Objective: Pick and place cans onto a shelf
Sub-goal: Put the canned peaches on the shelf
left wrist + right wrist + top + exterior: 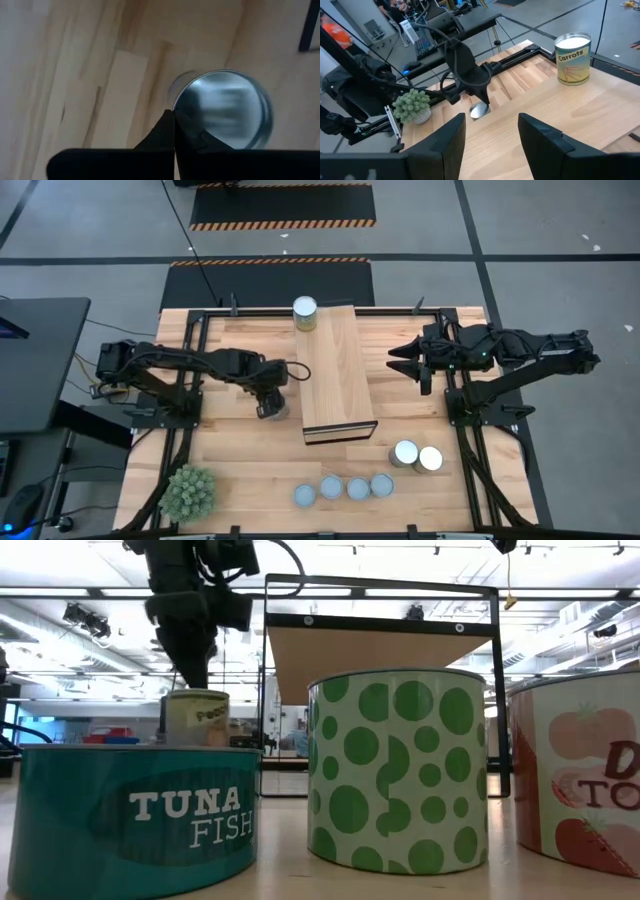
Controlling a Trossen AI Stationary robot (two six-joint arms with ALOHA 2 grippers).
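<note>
The shelf [338,375] is a long light-wood box in the table's middle. A can labelled Carrots [305,312] stands at its far left corner, and in the right wrist view the Carrots can [572,57] seems to stand on the shelf's top. Left of the shelf, my left gripper [270,408] points down, shut, over a lone upright can [222,110]. That can [196,718] stands on the table. My right gripper [490,135] is open and holds nothing. It is raised right of the shelf [398,360] and points toward it. My left gripper comes from above with shut fingertips [173,116] at the rim of the lone can's round top [182,107]. In the low view the fingers [195,665] end right at the can's top. Whether they touch it, I cannot tell.
Several blue-grey cans [344,488] stand in a row near the front edge, and two silvery ones [417,456] stand right of the shelf's near end. A spiky green plant ball [189,492] sits at the front left. Black rails [190,370] run along both sides of the table.
</note>
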